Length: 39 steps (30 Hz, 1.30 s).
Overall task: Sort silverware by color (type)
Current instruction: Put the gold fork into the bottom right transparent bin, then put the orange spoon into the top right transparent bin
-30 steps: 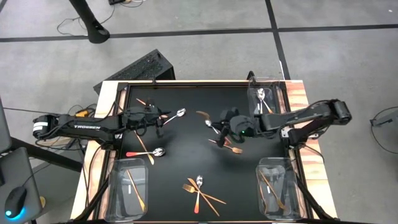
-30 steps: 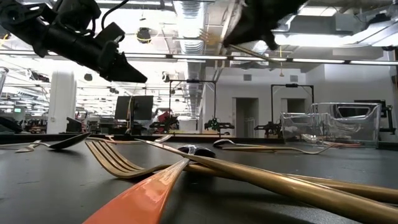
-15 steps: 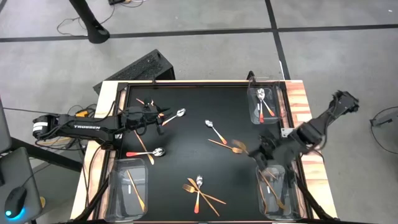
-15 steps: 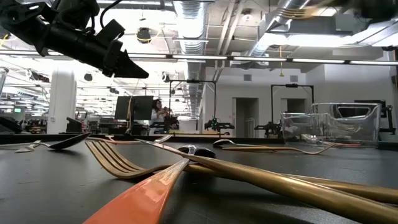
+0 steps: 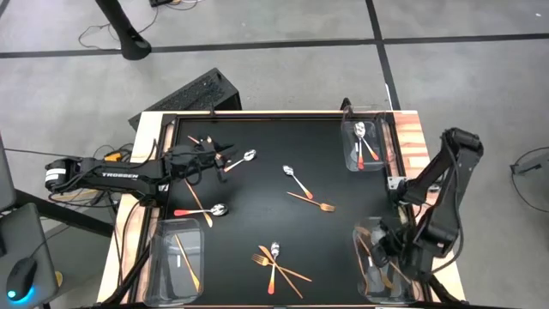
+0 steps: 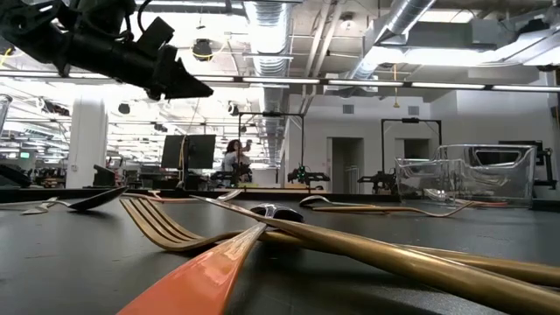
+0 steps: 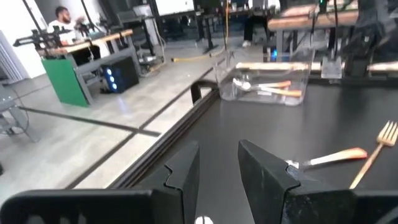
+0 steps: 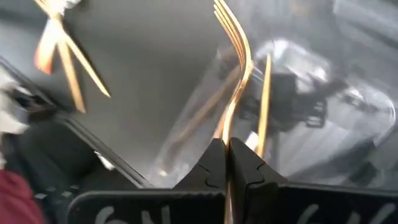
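Right gripper (image 8: 225,163) pinches a gold fork (image 8: 236,68) above the near right clear bin (image 5: 377,257); released tilted, it could catch the rim and fall onto the worktop (image 5: 257,202). Left gripper (image 7: 217,177) hovers part-spread.

On the black flat bench (image 5: 257,142): clear plastic bin (image 5: 349,148) at far right, another clear bin (image 5: 367,287) near right, third clear bin (image 5: 165,262) near left. Between the near bins, crossed pile of gold and red-handled cutlery (image 5: 274,262). Mid-bench, silver spoon (image 5: 296,180) just behind thin gold fork (image 5: 313,202). Above far left, left tool (image 5: 225,161). Over near-right bin, right tool (image 8: 225,149), clamped on long gold fork (image 8: 236,68).
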Available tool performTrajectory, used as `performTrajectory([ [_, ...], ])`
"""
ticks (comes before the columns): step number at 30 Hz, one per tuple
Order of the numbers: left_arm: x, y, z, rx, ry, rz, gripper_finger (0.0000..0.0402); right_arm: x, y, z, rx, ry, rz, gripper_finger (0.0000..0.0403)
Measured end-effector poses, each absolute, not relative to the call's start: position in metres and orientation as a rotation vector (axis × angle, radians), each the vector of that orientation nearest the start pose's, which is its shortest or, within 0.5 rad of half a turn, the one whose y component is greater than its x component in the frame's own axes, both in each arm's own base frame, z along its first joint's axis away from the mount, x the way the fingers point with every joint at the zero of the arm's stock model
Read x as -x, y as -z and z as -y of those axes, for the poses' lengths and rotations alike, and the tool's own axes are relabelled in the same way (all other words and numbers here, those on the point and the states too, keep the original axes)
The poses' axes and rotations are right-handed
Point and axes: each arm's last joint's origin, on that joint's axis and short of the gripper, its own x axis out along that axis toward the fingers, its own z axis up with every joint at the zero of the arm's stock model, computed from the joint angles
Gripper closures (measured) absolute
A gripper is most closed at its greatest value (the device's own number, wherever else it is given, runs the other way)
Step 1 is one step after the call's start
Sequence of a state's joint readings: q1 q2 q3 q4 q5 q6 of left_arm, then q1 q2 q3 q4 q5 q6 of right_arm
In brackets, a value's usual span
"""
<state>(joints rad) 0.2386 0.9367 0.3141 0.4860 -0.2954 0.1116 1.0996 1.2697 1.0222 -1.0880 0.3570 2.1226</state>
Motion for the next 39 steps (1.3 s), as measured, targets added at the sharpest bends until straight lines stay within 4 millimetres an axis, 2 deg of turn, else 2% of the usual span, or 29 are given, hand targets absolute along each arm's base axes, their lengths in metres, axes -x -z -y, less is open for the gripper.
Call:
performTrajectory([
  [5, -0.185, -0.215, -0.054, -0.099, -0.527, -0.105, 0.0302, -0.114, -0.238, -0.201, -0.901, 0.703, -1.251, 0.0393],
  [13, -0.186, -0.223, -0.053, -0.095, -0.518, -0.018, 0.0302, -0.121, -0.22, -0.208, -0.854, 0.806, -1.37, 0.0388],
  [18, -0.186, -0.224, -0.053, -0.095, -0.507, -0.008, 0.0302, -0.118, -0.222, -0.208, -0.887, 0.84, -1.419, 0.0361],
  [28, -0.186, -0.222, -0.053, -0.092, -0.507, -0.021, 0.0302, -0.111, -0.24, -0.196, -0.944, 0.791, -1.413, 0.0288],
  [33, -0.186, -0.221, -0.053, -0.092, -0.492, -0.037, 0.0302, -0.113, -0.249, -0.189, -0.955, 0.709, -1.259, 0.0267],
  [39, -0.188, -0.22, -0.047, -0.043, -0.284, -0.031, 0.0302, -0.129, -0.257, -0.176, -0.888, 0.639, -0.923, 0.027],
])
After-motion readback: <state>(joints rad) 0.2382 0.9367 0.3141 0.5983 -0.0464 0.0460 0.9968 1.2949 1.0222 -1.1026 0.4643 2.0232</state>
